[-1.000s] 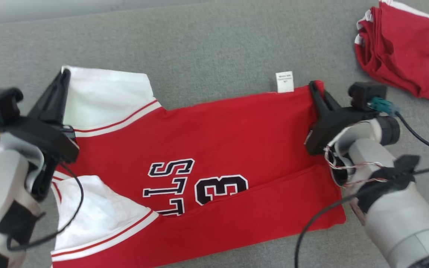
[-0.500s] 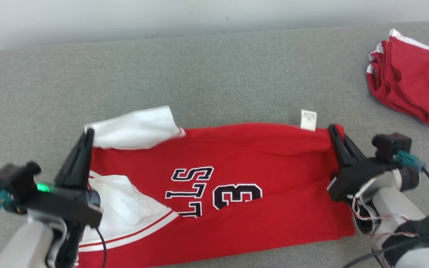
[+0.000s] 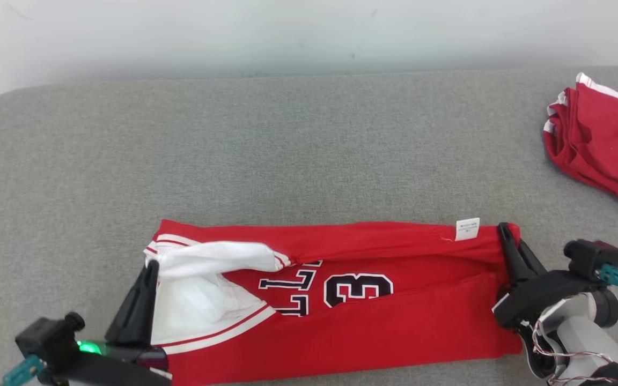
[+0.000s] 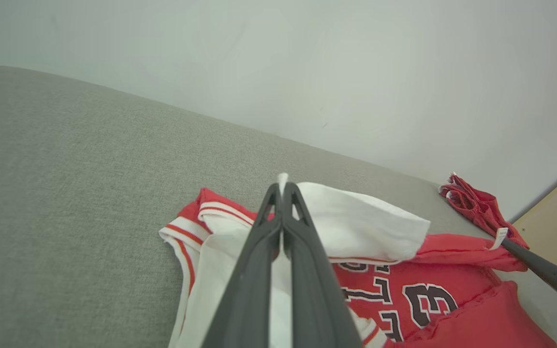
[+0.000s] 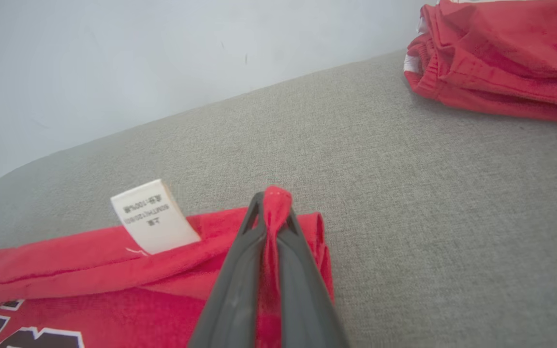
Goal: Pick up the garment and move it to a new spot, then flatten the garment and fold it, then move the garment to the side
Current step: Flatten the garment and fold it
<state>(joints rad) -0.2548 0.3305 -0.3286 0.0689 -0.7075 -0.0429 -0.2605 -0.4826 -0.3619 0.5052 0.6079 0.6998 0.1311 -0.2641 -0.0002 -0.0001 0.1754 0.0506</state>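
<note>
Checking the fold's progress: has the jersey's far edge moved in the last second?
Yes. Judged against the folded red clothes, the jersey's far edge has come toward the robot, now lapping over the lettering.

The red garment (image 3: 395,321) carries a black, white-edged number 3 (image 3: 358,289) on its front. The letters LL (image 3: 294,292) stand beside it, partly covered by white cloth. A white care label (image 5: 154,217) at the garment's far edge bears tiny upside-down print, seemingly including "100%".

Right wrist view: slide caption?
Right gripper shut on corner of red fabric jersey, white care label alongside, folded red garment on grey upholstered surface behind.
</note>
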